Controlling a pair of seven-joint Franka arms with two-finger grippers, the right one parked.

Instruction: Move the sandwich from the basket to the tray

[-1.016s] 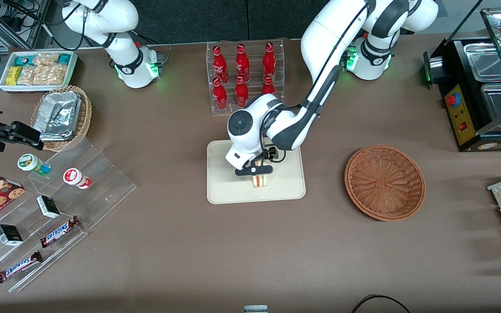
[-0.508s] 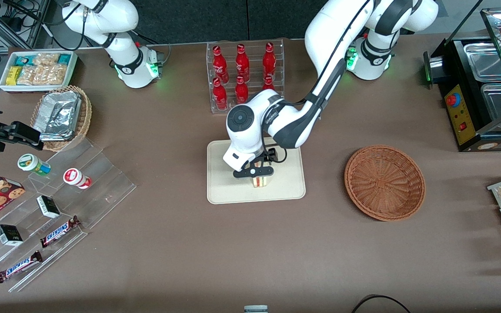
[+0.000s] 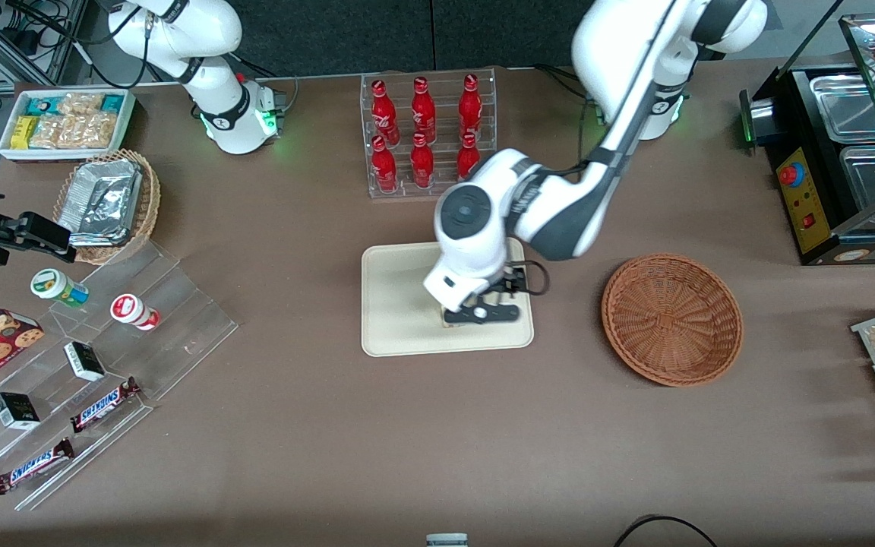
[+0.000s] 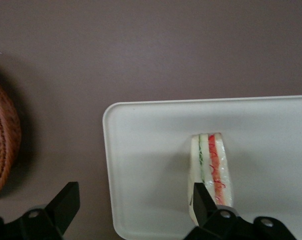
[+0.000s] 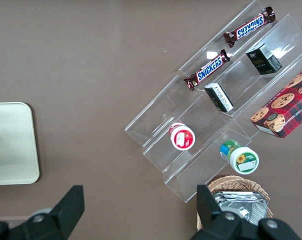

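Compared with half a second earlier, the working arm has swung toward the basket, and its gripper point(image 3: 481, 313) has lifted off the sandwich and shifted sideways. The gripper now hangs above the tray, toward the basket end.

In the wrist view the two black fingers point(image 4: 65, 204) stand wide apart and hold nothing. The sandwich point(image 4: 213, 172) rests on the cream tray point(image 4: 146, 150), standing on edge with its red and green filling stripes facing up. One fingertip overlaps its lower end in that view; whether it touches cannot be told. In the front view the sandwich point(image 3: 445, 322) is almost wholly hidden under the gripper.

The round brown basket point(image 3: 671, 319) sits empty on the brown counter point(image 3: 293, 425), near the tray toward the working arm's end.

The placing looks done, so the step in hand is the retreat. To do it well, the arm should rise straight up with fingers kept spread until clear of the bread, and only then travel sideways, since a low sideways sweep could tip the narrow wedge over.
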